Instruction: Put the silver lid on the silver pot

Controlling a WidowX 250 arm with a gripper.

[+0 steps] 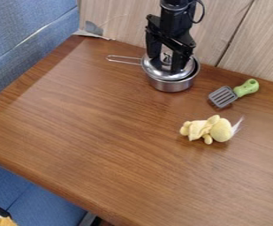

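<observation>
Near the top centre of the frame, in the camera view, the black end effector (165, 64) hangs over the silver lid (156, 70), its two fingers standing wide apart on either side of the knob (167, 57). Whether either one touches the knob, I cannot tell. The lid lies over the mouth of the silver pot (171, 86), a little to the left, with a strip of the pot's rim bare on the right. The pot stands on the bench (97, 128), its wire handle (125, 59) pointing left. Right of it lies a green-handled spatula (223, 96), with a yellow plush toy (208, 129) below.

The step in hand looks to be the final seating of the lid. The next move probably calls for a small nudge rightward if it sits off-centre, then a straight lift clear of the knob.
</observation>
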